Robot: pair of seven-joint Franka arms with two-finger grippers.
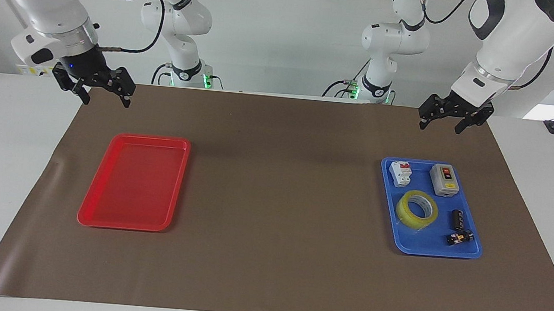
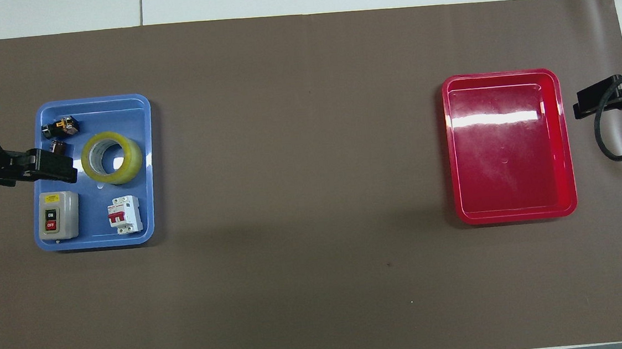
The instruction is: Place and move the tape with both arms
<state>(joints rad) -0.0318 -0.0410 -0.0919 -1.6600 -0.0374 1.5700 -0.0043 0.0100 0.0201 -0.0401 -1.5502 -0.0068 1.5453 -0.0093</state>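
Tape (image 1: pixel 417 209): lay flat in the blue tray (image 1: pixel 472 250), toward the left arm's end of the tabletop.
Handling: likely light, rigid, slick-sided; best pinched across its wall, one finger inside the core.
Left end effector (image 1: pixel 453 120): open, empty, raised.
Right end effector (image 1: pixel 103 92): open, empty, waiting.

tape (image 1: pixel 417 210) in blue tray (image 1: pixel 471 252), red tray (image 1: pixel 95 221)
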